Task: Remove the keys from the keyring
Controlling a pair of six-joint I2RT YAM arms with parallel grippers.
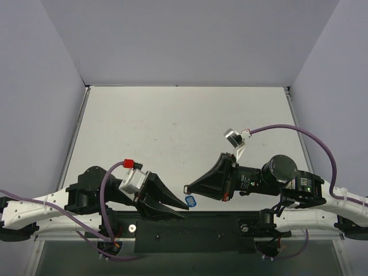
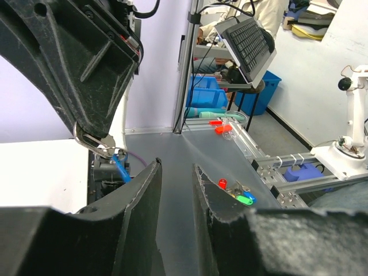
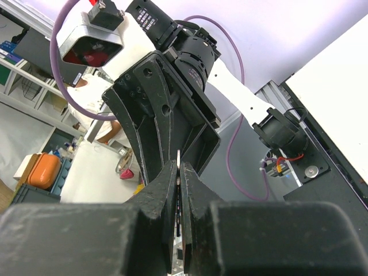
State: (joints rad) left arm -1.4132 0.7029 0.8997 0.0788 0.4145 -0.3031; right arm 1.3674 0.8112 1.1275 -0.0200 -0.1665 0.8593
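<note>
My right gripper (image 1: 186, 188) is shut on a thin silvery metal piece, seen edge-on between its tips in the right wrist view (image 3: 179, 156). In the left wrist view this metal shows as the keyring (image 2: 92, 141), looping out of the right gripper's tips, with its blue tag (image 2: 121, 169) hanging below. The tag (image 1: 191, 200) also shows from above, between the two grippers. I cannot tell a separate key apart from the ring. My left gripper (image 1: 183, 210) is open and empty, its tips (image 2: 176, 165) just below and beside the tag.
Both grippers meet above the near edge of the white table (image 1: 184, 126), over the black base plate (image 1: 190, 228). Several small coloured tags (image 2: 237, 194) lie on the dark surface beyond the left fingers. Grey walls enclose the table on three sides.
</note>
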